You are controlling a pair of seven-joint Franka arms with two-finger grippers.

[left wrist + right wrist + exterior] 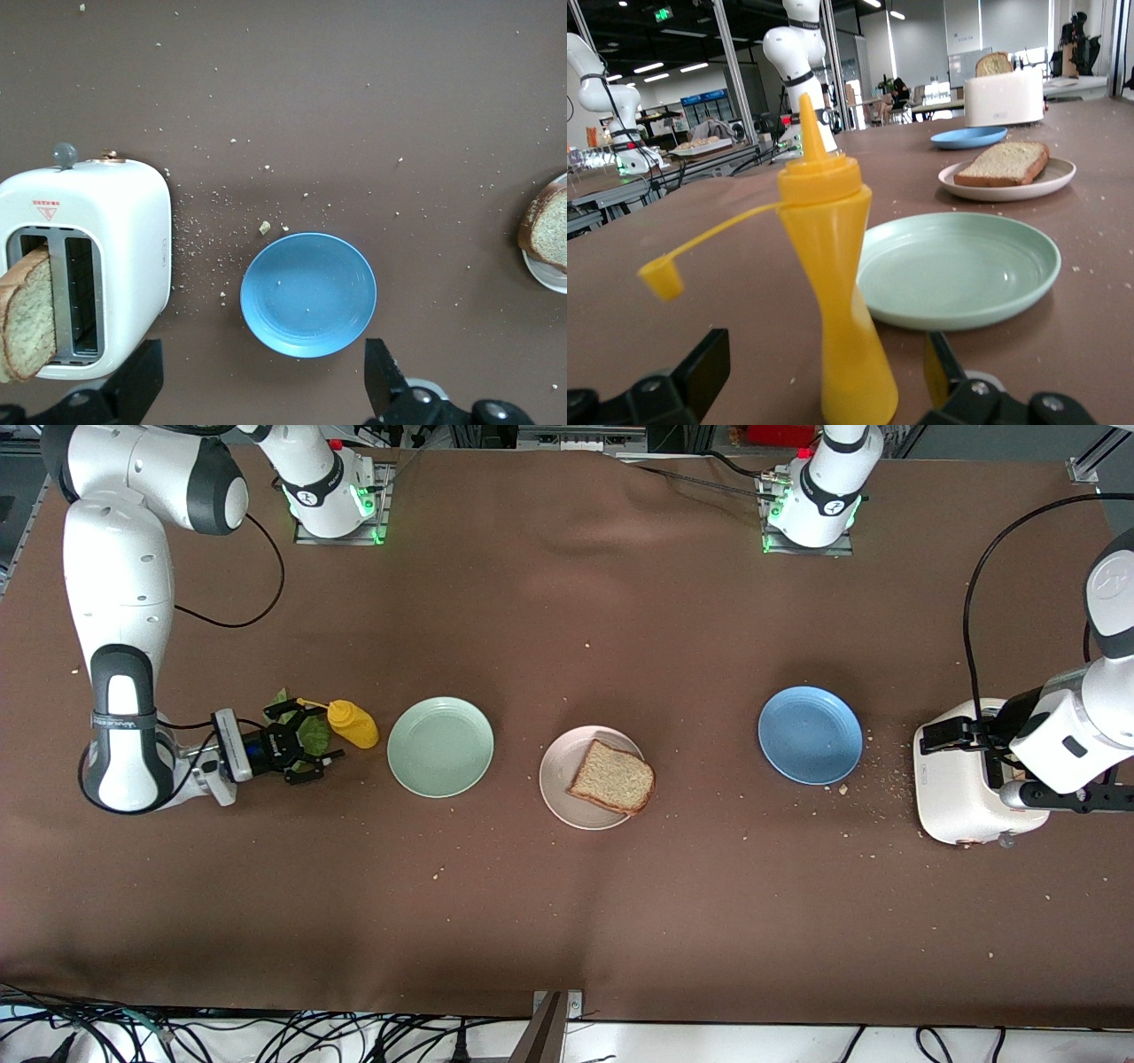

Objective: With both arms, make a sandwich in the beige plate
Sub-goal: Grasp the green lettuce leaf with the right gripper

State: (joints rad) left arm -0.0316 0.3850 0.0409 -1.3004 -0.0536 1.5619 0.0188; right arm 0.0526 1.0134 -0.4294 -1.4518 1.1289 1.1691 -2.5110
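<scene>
mustard bottle [353, 724] before right pincer [306, 744]

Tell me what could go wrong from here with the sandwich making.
1. The right end effector, open, sits close around the upright yellow plastic squeeze bottle, whose cap dangles; pulling away carelessly could tip it toward the pale mint-green round plate.
2. The crinkled green lettuce leaf lies under that end effector and might get dragged.
3. The brown bread slice overhangs the beige round plate rim, so stacking could push it off.
</scene>
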